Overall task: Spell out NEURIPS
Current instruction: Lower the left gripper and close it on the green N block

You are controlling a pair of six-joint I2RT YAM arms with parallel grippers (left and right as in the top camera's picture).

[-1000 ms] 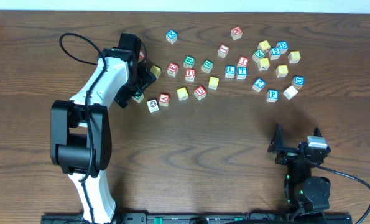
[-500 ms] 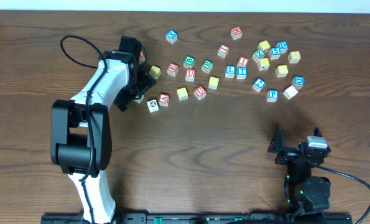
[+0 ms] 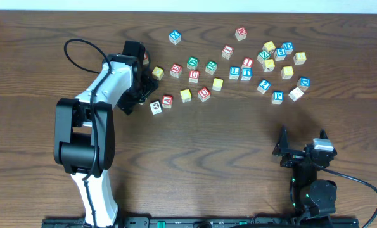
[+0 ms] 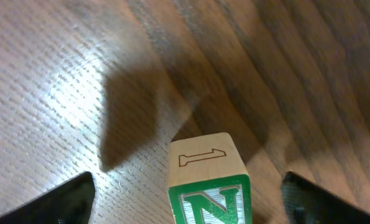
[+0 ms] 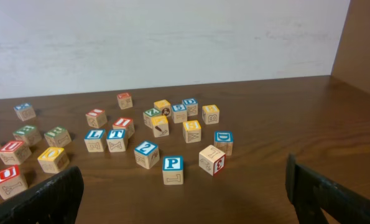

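Observation:
The cube with the green N (image 4: pixel 208 186) stands on the table between my left gripper's two fingers (image 4: pixel 66 202), with a gap on each side. In the overhead view my left gripper (image 3: pixel 142 90) is open over the left end of the scattered cubes and hides the N cube. A red U cube (image 3: pixel 204 94), a red I cube (image 3: pixel 248 63) and a blue P cube (image 3: pixel 277 97) lie among the others. My right gripper (image 3: pixel 300 147) rests open near the front right, empty, well short of the P cube (image 5: pixel 173 168).
A white cube (image 3: pixel 155 107) and a red A cube (image 3: pixel 167 101) lie just right of the left gripper, a yellow cube (image 3: pixel 158 73) behind it. Blue L (image 3: pixel 234 73), T (image 3: pixel 246 74) and a cluster of cubes (image 3: pixel 283 54) sit at the back right.
The left arm has shifted slightly right and toward the front over the N cube. Its jaws have narrowed a little. The right arm has not moved.

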